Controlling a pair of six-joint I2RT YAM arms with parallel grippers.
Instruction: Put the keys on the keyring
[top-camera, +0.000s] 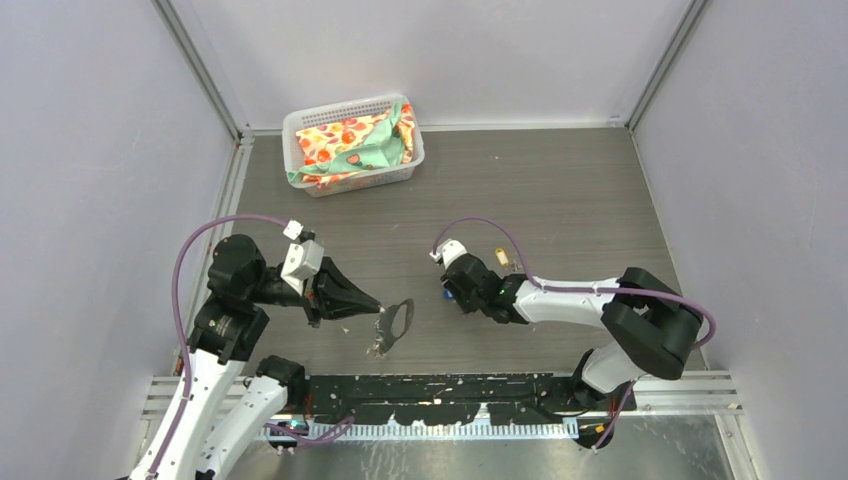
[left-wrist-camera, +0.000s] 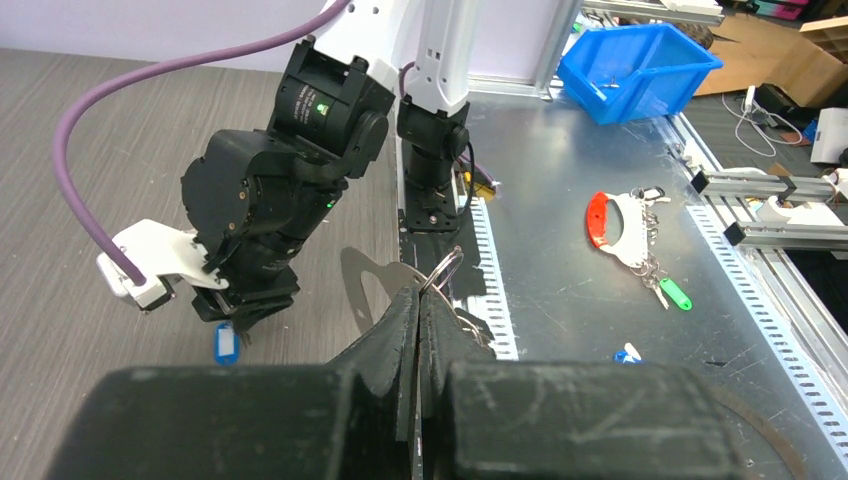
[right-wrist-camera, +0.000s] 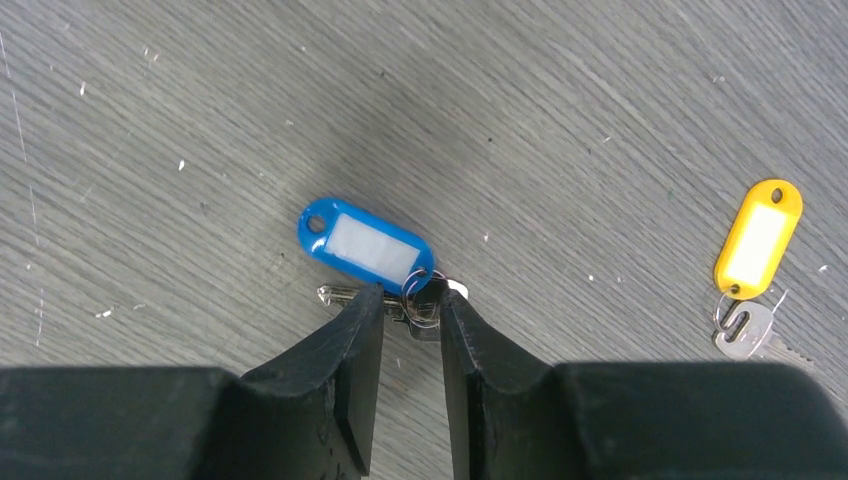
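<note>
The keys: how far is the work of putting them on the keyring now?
Done: the left gripper is shut on the keyring. In hand: the right gripper has its jaws either side of the blue-tagged key on the table; whether it grips, I cannot tell. Left: threading that key, then the yellow-tagged key, lying untouched nearby.

The light is bright and even, maybe from above. The surface (right-wrist-camera: 600, 100) has a soft shadow by the blurry jaws.
</note>
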